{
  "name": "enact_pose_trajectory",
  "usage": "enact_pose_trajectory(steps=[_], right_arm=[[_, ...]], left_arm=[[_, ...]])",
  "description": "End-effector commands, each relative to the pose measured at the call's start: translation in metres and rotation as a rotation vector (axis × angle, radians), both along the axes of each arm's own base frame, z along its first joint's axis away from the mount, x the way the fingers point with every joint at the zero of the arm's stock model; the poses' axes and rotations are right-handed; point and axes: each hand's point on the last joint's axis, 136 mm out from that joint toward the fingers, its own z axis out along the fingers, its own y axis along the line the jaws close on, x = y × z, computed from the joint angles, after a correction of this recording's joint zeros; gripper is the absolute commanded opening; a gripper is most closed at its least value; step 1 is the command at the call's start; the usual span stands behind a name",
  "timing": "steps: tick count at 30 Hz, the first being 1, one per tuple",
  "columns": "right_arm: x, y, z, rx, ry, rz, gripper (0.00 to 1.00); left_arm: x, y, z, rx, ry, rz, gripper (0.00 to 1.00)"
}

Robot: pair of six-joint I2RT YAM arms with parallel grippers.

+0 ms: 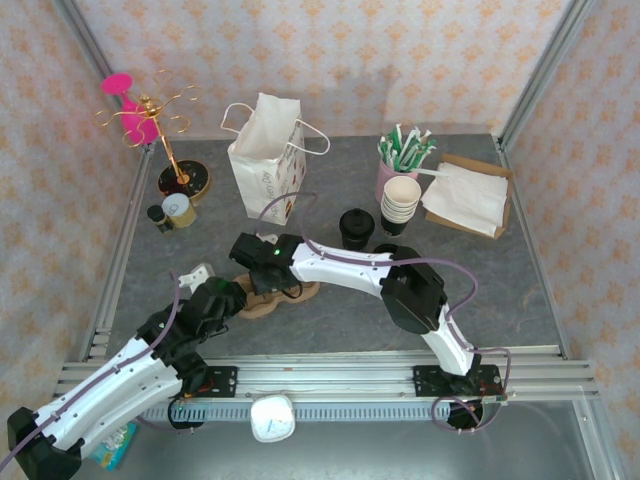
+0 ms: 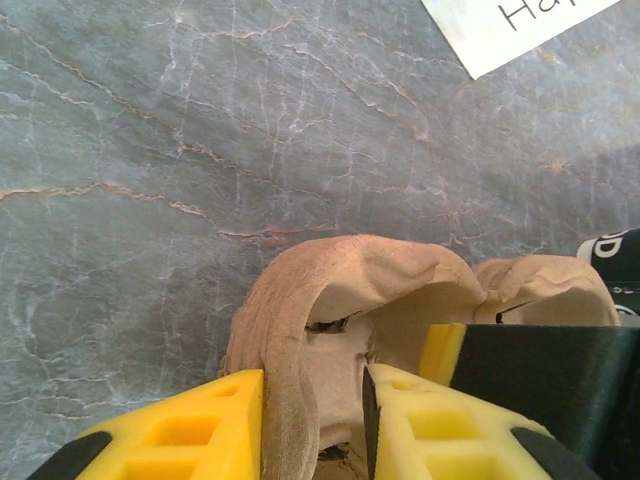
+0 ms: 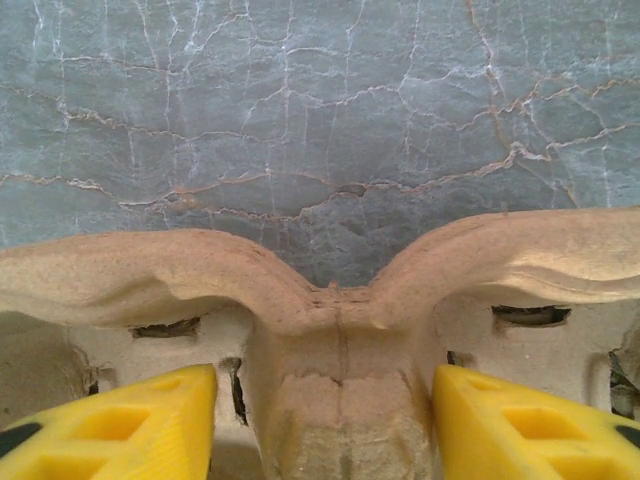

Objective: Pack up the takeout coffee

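Observation:
The takeout coffee [image 1: 357,228], a small black cup with a dark round top, stands mid-table, right of both grippers. A brown pulp cup carrier [image 1: 298,293] lies near the front left. My left gripper [image 1: 238,298] is at its left end. In the left wrist view its yellow fingers [image 2: 200,430] pinch the carrier's outer wall [image 2: 290,340], one outside and one inside a hole. My right gripper [image 1: 266,278] hangs over the carrier's middle. Its fingers [image 3: 150,420] stand open on either side of the centre ridge [image 3: 335,340], with a small gap on the left.
A white paper bag [image 1: 266,160] stands behind the carrier. A nested stack of cream cups with black at the bottom, a pink cup of straws [image 1: 402,155] and napkins [image 1: 465,197] sit at back right. A gold stand [image 1: 170,140] and small tins [image 1: 176,211] are at left.

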Motion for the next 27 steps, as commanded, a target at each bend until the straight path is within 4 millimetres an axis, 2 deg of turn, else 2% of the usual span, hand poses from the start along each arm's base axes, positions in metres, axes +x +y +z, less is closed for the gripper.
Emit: enact_pose_trajectory(steps=[1,8,11,15,18,24,27], right_arm=[[0.003,-0.009,0.019,0.005,-0.043,-0.024,0.60],[0.002,-0.010,0.040,0.060,-0.059,-0.030,0.65],[0.004,-0.016,0.048,0.064,-0.067,-0.047,0.69],[0.008,-0.037,0.059,0.083,-0.071,-0.092,0.76],[0.010,-0.059,0.060,0.086,-0.074,-0.135,0.78],[0.014,-0.101,0.048,0.146,-0.006,-0.211,0.75],[0.015,-0.105,0.043,0.216,0.034,-0.221,0.74]], left_arm=[[0.004,-0.004,0.007,-0.030,-0.035,0.001,0.27],[0.003,0.001,0.002,0.008,-0.017,0.006,0.19],[0.002,0.005,0.000,0.036,-0.006,0.013,0.19],[0.002,0.008,-0.007,0.066,0.013,0.017,0.19],[0.004,0.008,-0.003,0.072,0.009,0.021,0.20],[0.014,-0.007,0.016,0.066,-0.010,-0.036,0.23],[0.019,-0.014,0.020,0.088,0.004,-0.069,0.24]])
